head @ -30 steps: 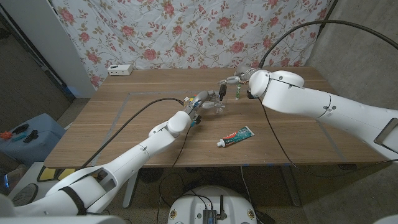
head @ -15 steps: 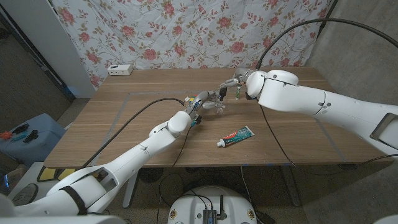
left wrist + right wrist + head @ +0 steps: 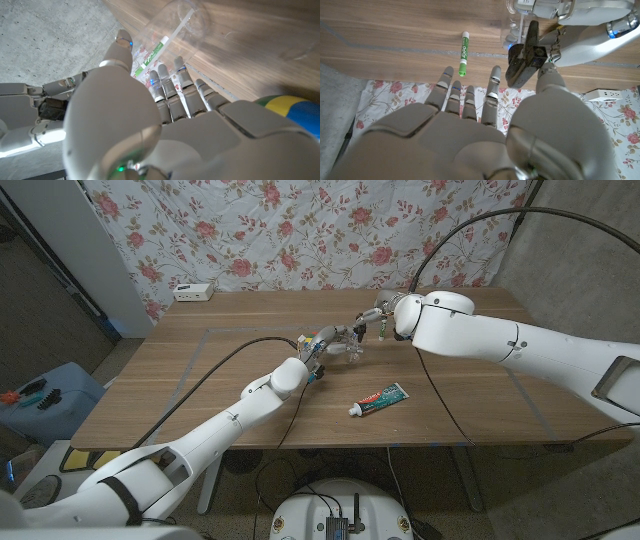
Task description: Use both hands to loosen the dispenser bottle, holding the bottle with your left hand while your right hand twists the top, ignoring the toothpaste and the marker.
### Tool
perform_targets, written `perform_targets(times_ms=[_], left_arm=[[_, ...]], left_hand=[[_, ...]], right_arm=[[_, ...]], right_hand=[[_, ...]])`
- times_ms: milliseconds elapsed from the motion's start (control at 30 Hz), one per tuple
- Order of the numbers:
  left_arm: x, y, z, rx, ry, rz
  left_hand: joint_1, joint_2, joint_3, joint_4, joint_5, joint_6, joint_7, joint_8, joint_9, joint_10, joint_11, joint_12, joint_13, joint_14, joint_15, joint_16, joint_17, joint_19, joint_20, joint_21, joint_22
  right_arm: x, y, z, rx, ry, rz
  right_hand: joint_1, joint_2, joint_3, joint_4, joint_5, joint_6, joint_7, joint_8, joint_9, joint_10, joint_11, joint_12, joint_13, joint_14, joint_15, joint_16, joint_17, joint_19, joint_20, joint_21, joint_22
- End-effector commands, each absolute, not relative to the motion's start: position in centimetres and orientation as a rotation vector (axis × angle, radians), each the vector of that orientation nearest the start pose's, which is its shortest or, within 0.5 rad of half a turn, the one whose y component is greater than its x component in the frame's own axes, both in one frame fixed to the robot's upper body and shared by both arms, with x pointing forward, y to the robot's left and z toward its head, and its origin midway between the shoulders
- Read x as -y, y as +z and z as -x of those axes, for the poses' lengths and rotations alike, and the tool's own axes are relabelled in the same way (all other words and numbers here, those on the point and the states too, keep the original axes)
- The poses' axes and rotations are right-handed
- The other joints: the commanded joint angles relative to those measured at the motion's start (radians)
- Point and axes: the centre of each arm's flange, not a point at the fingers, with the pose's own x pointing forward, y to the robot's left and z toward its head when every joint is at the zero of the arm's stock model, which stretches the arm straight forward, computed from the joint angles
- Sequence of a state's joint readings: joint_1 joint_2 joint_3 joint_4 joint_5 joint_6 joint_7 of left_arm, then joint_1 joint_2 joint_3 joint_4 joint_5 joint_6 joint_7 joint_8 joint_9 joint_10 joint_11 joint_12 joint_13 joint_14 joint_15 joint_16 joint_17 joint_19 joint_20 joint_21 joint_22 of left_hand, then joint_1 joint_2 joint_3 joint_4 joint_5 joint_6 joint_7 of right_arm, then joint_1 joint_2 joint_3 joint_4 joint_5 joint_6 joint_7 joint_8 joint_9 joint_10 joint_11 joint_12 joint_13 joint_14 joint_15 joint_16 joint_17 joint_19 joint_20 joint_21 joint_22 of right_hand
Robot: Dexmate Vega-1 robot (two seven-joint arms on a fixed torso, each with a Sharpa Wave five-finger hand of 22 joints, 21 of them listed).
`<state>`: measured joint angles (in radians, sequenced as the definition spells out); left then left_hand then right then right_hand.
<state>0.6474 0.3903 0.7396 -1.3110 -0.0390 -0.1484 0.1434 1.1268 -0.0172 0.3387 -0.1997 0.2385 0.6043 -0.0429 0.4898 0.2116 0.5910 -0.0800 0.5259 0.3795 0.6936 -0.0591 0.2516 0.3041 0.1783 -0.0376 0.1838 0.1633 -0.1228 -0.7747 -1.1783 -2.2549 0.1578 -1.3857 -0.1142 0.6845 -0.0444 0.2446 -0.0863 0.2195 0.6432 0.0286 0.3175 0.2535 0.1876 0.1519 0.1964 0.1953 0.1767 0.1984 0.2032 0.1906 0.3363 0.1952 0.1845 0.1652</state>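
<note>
Gripping the clear plastic dispenser bottle [image 3: 352, 351] upright on the wooden bench [image 3: 200, 370], the left hand [image 3: 325, 343] steadies it while the right hand [image 3: 377, 314], fingers spread, hovers just beside its top.

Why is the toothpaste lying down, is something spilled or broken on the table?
Nothing looks spilled or broken. The toothpaste simply lies on its side on the table, apart from both hands. The left hand holds the clear bottle; the marker lies loose beyond it.
</note>
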Motion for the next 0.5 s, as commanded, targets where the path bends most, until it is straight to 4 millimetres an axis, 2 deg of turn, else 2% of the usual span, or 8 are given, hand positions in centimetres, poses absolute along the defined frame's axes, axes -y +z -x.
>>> perform_targets(times_ms=[33,267,333,500], left_arm=[[-9.07,-2.27,-65.40,0.655,-0.332,-0.609],[-9.05,-2.59,-65.24,0.654,-0.336,-0.605],[-9.06,-2.67,-65.16,0.650,-0.330,-0.604],[-9.17,-2.83,-64.93,0.652,-0.328,-0.602]], left_hand=[[-0.040,0.115,0.050,0.045,0.009,0.052,-0.021,0.009,0.001,0.073,-0.060,0.002,0.134,0.018,-0.104,0.004,0.004,0.001,-0.041,-0.003,0.000],[-0.041,0.115,0.050,0.045,0.009,0.053,-0.021,0.009,0.001,0.074,-0.062,0.001,0.134,0.017,-0.105,0.003,0.004,0.001,-0.042,-0.003,0.000],[-0.042,0.115,0.050,0.046,0.009,0.053,-0.022,0.009,0.001,0.074,-0.059,0.001,0.134,0.015,-0.103,0.002,0.004,0.001,-0.041,-0.003,0.000],[-0.042,0.116,0.050,0.045,0.009,0.053,-0.022,0.009,0.001,0.073,-0.059,0.000,0.135,0.015,-0.103,0.001,0.004,0.001,-0.042,-0.003,0.000]], right_arm=[[11.57,8.99,-52.08,0.172,-0.030,1.268],[11.59,8.74,-51.91,0.207,-0.031,1.250],[11.62,8.72,-51.87,0.213,-0.026,1.242],[11.67,8.62,-51.80,0.218,-0.016,1.232]], right_hand=[[0.022,0.003,0.011,-0.015,0.006,0.016,-0.005,0.012,0.004,0.005,0.002,0.001,0.003,0.008,-0.001,0.000,0.002,0.005,-0.003,0.003,0.002],[0.048,0.010,0.027,-0.034,0.006,0.035,-0.017,0.023,0.009,0.015,-0.006,0.004,0.003,0.016,-0.009,0.002,0.002,0.010,-0.007,0.004,0.002],[0.066,0.018,0.039,-0.045,0.007,0.042,-0.026,0.028,0.011,0.019,-0.009,0.004,0.003,0.022,-0.015,0.004,0.003,0.013,-0.008,0.005,0.002],[0.088,0.027,0.054,-0.058,0.008,0.045,-0.033,0.032,0.014,0.021,-0.012,0.004,0.003,0.026,-0.025,0.005,0.003,0.018,-0.009,0.006,0.002]])
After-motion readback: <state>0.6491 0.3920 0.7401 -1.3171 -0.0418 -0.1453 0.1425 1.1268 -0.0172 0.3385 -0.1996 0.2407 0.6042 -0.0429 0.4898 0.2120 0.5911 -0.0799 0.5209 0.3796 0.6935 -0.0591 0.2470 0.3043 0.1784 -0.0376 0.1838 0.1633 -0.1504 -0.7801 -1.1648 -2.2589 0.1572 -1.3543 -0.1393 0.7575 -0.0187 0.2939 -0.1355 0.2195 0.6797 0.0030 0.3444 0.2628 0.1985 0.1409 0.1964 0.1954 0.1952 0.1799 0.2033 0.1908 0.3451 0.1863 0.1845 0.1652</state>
